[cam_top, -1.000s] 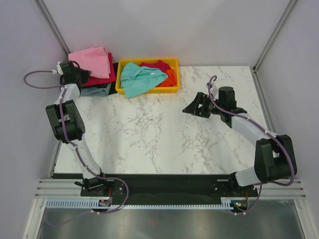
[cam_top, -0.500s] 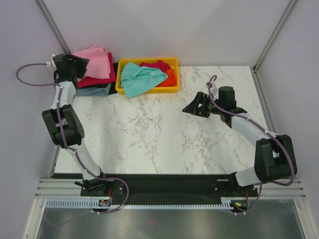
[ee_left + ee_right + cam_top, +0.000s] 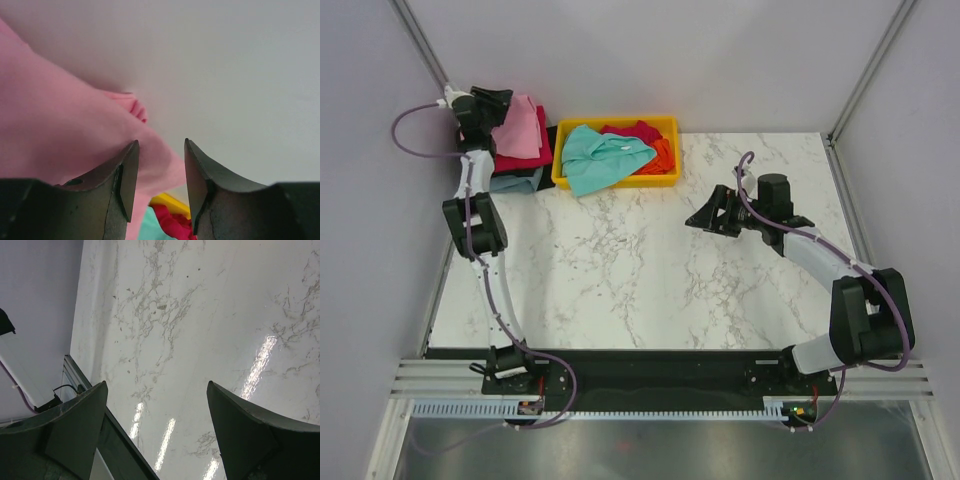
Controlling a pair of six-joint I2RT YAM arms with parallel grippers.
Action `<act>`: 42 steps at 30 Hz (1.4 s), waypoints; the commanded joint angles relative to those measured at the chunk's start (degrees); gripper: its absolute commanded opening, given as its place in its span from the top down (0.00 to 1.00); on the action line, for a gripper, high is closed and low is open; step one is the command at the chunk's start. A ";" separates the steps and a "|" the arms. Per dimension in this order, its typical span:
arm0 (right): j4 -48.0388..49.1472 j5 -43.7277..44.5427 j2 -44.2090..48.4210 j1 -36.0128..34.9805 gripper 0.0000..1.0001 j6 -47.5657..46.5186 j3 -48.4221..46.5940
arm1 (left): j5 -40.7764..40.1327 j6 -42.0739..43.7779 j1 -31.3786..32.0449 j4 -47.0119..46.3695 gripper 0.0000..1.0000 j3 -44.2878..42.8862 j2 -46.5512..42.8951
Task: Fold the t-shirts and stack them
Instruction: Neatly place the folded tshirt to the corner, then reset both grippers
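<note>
1. Left gripper point(image 3: 498, 103): I read the jaws as partly spread. In the left wrist view a clear gap shows between the two fingers point(image 3: 125, 175), with nothing pinched in it.
2. Contact, left: the pink t-shirt point(image 3: 60, 125) fills the frame beside and behind the left-hand finger. I cannot tell whether the finger touches the cloth.
3. Right gripper point(image 3: 703, 212): jaws spread wide and holding nothing. Through the right wrist camera I see only bare marble table point(image 3: 200, 315) between the fingers.
4. Left arm: stretched out along the table's left edge, elbow raised, wrist at the far left corner over the folded pile.
5. Right arm: bent at the elbow by the right edge. The forearm angles inward and the gripper points left over the right half of the table point(image 3: 620, 270).
6. Folded pile, far left corner: pink t-shirt point(image 3: 525, 130) on top, crimson t-shirt point(image 3: 530, 158) under it, grey-blue t-shirt point(image 3: 515, 182) at the bottom.
7. Yellow tray point(image 3: 620, 183): at the far edge, just right of the pile.
8. Tray contents: teal t-shirt point(image 3: 600, 155) draped over the near left rim, red t-shirt point(image 3: 635, 130) behind it, orange t-shirt point(image 3: 662, 152) at the right end. All are loose and unfolded.
</note>
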State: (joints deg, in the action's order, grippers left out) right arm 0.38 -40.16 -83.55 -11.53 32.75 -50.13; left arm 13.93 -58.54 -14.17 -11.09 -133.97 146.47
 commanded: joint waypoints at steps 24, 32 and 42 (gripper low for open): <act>0.06 0.00 -0.56 -0.78 0.11 -1.82 -1.29 | 2.76 1.15 0.73 -14.92 0.12 9.40 -11.27; -0.20 0.26 0.05 -1.83 0.11 -2.08 -1.11 | 6.54 0.62 -5.16 -18.26 0.15 41.22 -31.47; -9.34 2.98 7.07 -4.73 0.11 -3.31 -6.38 | 3.29 7.56 -5.07 2.99 0.11 65.06 -61.87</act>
State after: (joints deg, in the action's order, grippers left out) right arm -6.79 -38.48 -82.00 -15.14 30.63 -52.45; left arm 17.69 -56.42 -19.22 -15.38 -71.22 96.38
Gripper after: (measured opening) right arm 0.891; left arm 0.885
